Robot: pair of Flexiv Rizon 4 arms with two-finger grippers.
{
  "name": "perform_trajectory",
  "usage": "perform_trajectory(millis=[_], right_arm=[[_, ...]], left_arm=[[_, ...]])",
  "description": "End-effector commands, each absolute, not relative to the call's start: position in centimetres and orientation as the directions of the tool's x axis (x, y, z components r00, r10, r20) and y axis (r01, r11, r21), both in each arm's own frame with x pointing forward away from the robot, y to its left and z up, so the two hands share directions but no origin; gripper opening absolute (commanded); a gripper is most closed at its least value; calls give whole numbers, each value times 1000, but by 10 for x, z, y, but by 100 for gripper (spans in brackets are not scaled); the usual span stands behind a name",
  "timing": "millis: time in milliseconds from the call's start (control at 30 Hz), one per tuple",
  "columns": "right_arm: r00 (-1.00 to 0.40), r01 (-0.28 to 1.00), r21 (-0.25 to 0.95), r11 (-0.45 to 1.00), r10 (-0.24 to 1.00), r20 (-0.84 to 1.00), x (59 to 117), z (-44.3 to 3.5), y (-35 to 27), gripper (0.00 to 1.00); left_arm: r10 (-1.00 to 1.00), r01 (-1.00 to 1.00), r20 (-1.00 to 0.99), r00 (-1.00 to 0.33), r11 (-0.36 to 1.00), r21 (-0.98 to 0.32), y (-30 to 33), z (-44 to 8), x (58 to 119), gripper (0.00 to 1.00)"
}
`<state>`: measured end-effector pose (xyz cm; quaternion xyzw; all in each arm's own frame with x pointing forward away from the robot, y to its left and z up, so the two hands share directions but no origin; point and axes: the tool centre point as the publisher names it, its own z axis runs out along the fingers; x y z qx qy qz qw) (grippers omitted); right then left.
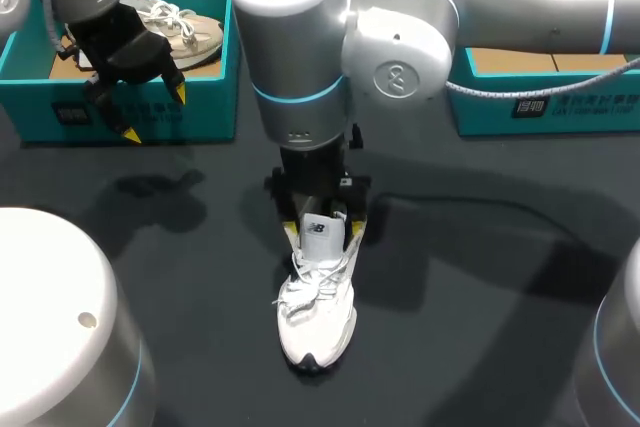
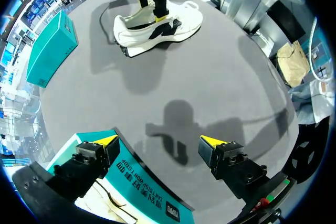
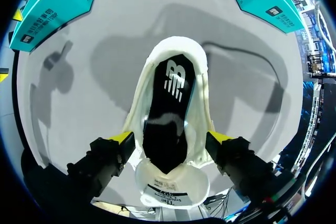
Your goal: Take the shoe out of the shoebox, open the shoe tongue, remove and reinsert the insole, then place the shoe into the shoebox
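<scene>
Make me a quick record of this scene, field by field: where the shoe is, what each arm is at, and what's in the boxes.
white sneaker: upright on the table, outside both boxes, toe pointing away from them
tongue: folded open
insole: black, lying inside the sneaker
right gripper: low over the sneaker's opening; grip unclear
left gripper: open, empty, above the left shoebox's front wall
left shoebox: teal, holds a beige sneaker
right shoebox: teal, largely hidden behind the right arm
</scene>
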<state>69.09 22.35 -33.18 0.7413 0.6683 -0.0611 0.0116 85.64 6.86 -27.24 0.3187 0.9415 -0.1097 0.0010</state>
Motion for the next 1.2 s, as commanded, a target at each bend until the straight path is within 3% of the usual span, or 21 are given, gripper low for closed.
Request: perform_trajectory(millis=[33, 200, 1200], right_arm=[[393, 917, -20, -398, 912, -120, 684, -331, 226, 93], [375, 924, -35, -381, 920, -116, 682, -331, 226, 100], [298, 955, 4, -298, 954, -20, 665, -324, 230, 100]], left_arm=[[601, 601, -69, -797, 773, -203, 68, -272, 857, 100], [601, 601, -69, -797, 773, -203, 68, -272, 857, 100], [601, 601, -69, -797, 773, -203, 68, -272, 857, 100]])
